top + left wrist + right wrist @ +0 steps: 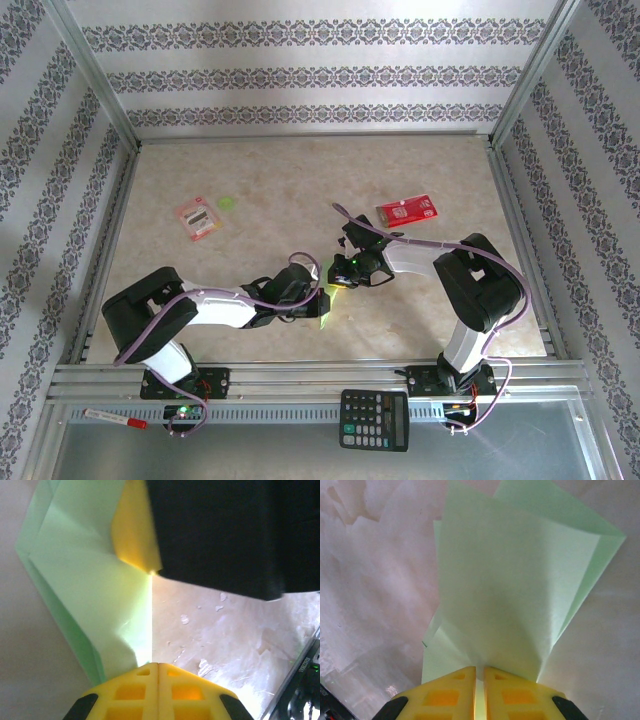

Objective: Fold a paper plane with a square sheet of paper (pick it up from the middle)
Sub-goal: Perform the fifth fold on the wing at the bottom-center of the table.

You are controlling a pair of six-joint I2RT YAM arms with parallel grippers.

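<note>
Light-green sheet [520, 590], part-folded, six o'clock over counter [300, 170]: my left fingers [130, 692] are shut empty by it, my right fingers [510, 695] clamp it narrow, probably to hold the crease aligned.

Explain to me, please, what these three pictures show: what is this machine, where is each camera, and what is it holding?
It is two robot arms bolted to the edge of a table. One picture looks down from above: left arm, right arm. The other two come from cameras on each wrist. The left yellow jaws are shut empty, the right ones are shut on the light-green sheet of paper, already folded. On the table lie a red packet, a pink packet and a small green disc.
</note>
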